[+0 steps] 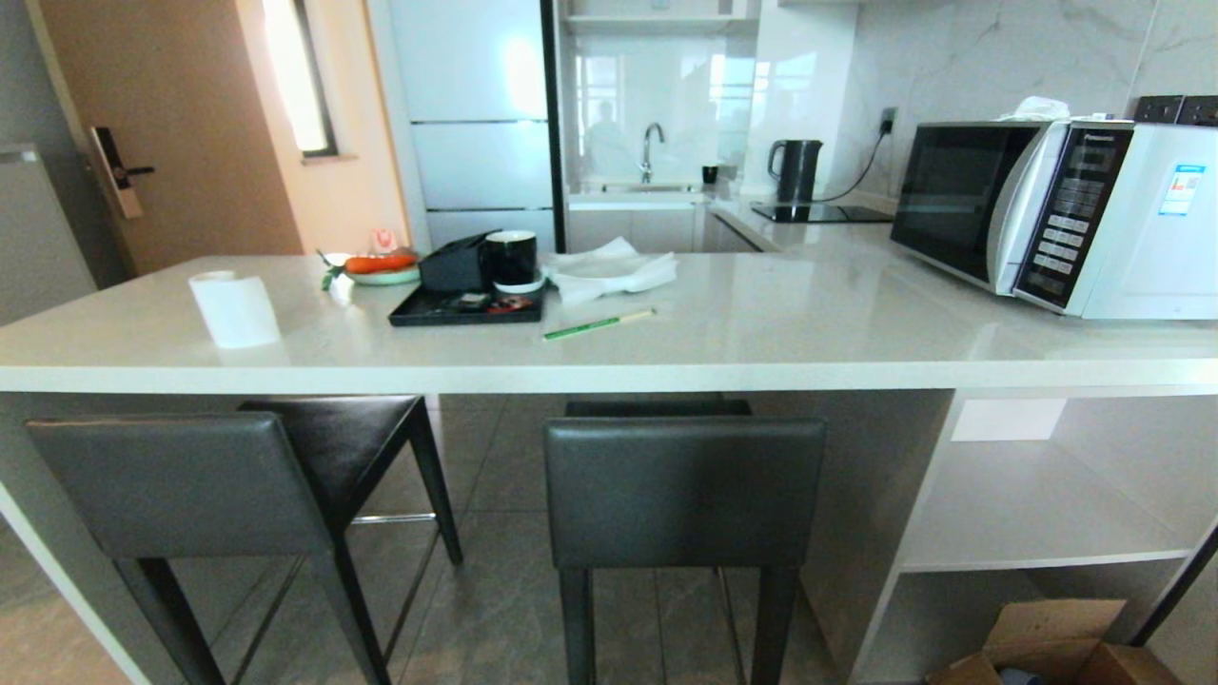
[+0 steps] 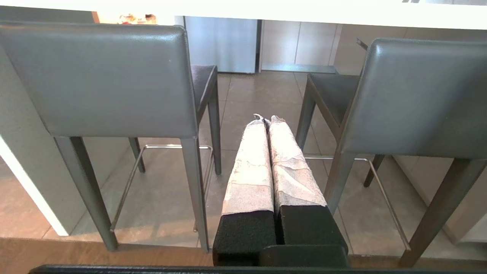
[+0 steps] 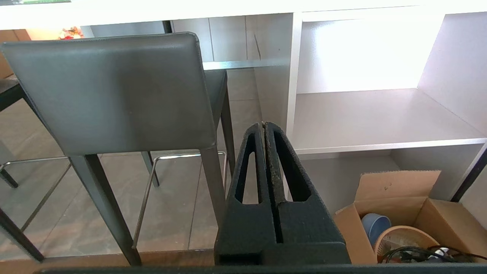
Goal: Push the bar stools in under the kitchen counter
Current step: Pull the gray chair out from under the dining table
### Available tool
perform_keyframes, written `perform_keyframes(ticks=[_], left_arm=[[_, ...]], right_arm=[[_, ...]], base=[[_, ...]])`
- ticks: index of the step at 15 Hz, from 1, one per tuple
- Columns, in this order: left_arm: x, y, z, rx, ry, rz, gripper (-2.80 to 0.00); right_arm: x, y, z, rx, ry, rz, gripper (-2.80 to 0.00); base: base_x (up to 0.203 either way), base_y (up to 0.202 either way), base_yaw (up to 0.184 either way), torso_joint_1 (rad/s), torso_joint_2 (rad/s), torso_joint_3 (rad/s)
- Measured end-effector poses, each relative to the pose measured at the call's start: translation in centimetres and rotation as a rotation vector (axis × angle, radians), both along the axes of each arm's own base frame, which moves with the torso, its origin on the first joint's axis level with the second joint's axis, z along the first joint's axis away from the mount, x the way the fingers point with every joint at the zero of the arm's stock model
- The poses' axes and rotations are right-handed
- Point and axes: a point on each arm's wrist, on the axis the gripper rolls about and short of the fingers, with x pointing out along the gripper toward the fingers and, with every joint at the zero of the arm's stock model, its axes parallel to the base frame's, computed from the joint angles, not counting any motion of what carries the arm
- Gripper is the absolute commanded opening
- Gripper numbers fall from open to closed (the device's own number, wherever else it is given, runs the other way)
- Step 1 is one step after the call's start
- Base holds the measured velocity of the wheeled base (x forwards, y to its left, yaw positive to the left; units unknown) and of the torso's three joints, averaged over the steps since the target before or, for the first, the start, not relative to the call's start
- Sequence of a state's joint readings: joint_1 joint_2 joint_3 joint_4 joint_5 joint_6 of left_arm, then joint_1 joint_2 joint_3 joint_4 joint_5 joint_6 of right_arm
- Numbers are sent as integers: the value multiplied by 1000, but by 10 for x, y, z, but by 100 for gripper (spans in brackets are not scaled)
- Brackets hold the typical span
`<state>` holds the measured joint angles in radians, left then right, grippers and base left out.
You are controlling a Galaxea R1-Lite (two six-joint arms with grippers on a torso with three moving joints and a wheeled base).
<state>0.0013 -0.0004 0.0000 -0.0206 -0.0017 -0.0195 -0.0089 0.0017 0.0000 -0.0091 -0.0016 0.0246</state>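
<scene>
Beyond both closed grippers (image 2: 266, 118) (image 3: 264, 125), bar stools (image 1: 683, 490) stand untouched.

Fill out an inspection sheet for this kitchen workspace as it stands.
Surface: glossy white stone kitchen counter, bearing clutter.
Job's things: two dark grey leather-backed bar stools; left stool angled, right stool square-on; both backrests stand out from the counter edge.
Clutter: white paper roll, black tray with black mug, white napkins, green pencil, white microwave.
Grippers: left claw shut, empty, between the stools; right claw shut, empty, beside the right stool.
Cables: black kettle cord to wall socket.
Surroundings: white open shelves, cardboard box, grey tiled floor.
</scene>
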Motion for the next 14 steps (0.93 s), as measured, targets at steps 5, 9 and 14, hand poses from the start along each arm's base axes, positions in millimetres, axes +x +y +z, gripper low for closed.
perform_keyframes(ticks=[5, 9, 14], left_arm=[[0, 0, 0, 0, 0, 0, -280], [0, 0, 0, 0, 0, 0, -280], [0, 0, 0, 0, -1, 0, -280]], right_arm=[[0, 0, 0, 0, 0, 0, -280], [0, 0, 0, -1, 1, 1, -280], [0, 0, 0, 0, 0, 1, -280]], base=[[0, 0, 0, 0, 0, 0], [0, 0, 0, 0, 0, 0], [0, 0, 0, -104, 260, 152]])
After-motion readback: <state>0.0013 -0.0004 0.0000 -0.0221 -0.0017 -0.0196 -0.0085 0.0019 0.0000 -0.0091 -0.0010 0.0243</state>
